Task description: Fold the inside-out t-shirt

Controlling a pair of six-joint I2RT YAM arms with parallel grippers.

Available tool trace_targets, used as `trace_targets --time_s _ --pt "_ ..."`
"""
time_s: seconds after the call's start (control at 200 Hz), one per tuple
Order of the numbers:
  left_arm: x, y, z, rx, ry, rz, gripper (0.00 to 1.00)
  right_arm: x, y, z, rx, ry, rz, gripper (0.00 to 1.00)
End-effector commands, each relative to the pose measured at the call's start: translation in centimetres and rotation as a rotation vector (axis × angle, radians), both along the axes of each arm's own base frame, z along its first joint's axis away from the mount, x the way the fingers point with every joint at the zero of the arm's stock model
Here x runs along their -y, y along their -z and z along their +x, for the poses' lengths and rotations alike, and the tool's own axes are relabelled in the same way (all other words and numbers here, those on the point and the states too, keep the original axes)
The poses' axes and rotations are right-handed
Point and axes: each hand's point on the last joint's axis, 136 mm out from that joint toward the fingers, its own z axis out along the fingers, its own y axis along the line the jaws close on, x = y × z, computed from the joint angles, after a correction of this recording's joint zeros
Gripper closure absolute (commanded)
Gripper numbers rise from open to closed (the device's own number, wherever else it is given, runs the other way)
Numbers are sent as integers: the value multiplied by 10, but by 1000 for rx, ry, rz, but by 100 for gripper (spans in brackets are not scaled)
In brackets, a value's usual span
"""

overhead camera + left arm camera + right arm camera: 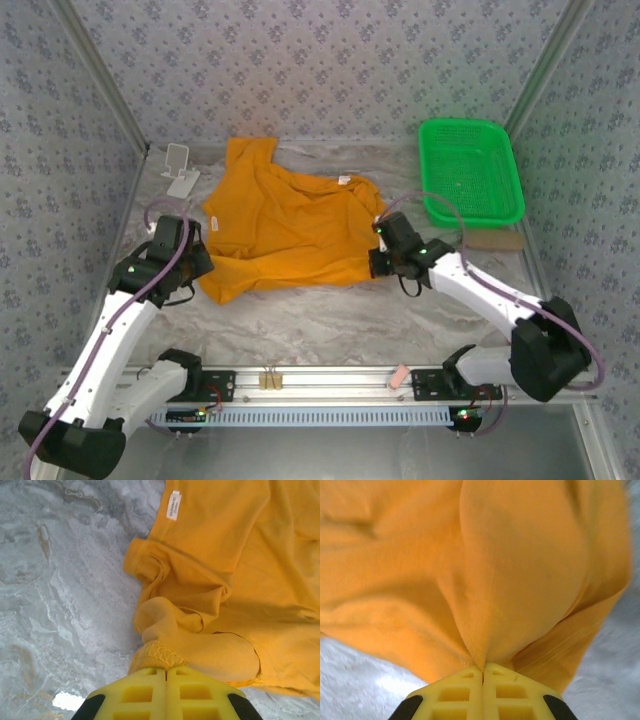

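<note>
- Marbled grey surface [300,322] sits inside patterned walls, with a green basket [470,172] at its far right corner and a small white stand [180,170] near its far left corner.
- The t-shirt [285,232] lies rumpled across the middle of the surface. Its near edge runs left to right, and the rest of the cloth spreads away toward the far edge, reaching furthest at the far left.
- The white tag [344,180] shows on the far right part of the cloth.
- The left end effector [166,669] is clenched on a stitched edge at the shirt's near left corner, fingers pressed together with fabric bunched between them.
- The right end effector [483,667] is likewise clenched on a pinch of cloth at the near right corner.
- Each arm grips the corner on its own side. The held edge spans between them, parallel to the near edge of the surface.
- Most loose cloth lies beyond both end effectors, so a fold would likely carry this edge up and toward the far edge.
</note>
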Motion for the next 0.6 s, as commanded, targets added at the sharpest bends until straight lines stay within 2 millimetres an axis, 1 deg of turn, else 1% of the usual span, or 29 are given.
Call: trace_targets --time_s 0.0,0.065,0.105,0.16,0.185,0.235,0.26,0.28,0.355,0.385,0.435,0.48,0.56,0.585,0.6 --pt "-22 14 -22 -63 -80 61 100 2 25 -23 -135 -7 -38 99" --pt "-26 19 -25 -75 -92 63 100 -1 23 -26 -146 -31 -14 93" --pt "-28 21 -27 -88 -100 55 100 -4 17 -25 -144 -43 21 89" --pt "-29 24 -28 -104 -106 35 100 -2 8 -21 -145 -35 58 81" --pt "-29 24 -28 -102 -107 27 100 1 5 -19 -143 -29 68 76" --pt "-28 23 -26 -92 -103 20 100 9 1 -13 -140 4 83 58" --pt "-27 21 -25 -85 -100 18 100 14 1 -10 -141 21 90 53" --pt "-28 20 -24 -80 -100 17 100 18 1 -7 -143 37 98 51" --pt "-27 16 -22 -69 -100 11 100 21 4 1 -167 66 134 48" --pt "-26 16 -22 -69 -100 8 100 18 5 5 -177 71 161 46" --pt "-26 18 -22 -72 -103 1 100 11 10 10 -185 72 191 46" --pt "-24 21 -21 -74 -99 -6 100 -1 14 15 -195 57 226 46" --pt "-24 28 -21 -88 -107 -12 100 -12 24 22 -214 56 231 48" --pt "-24 31 -22 -93 -115 -13 100 -14 28 24 -225 59 224 50" --pt "-25 32 -22 -96 -121 -14 100 -15 32 24 -240 63 216 54"
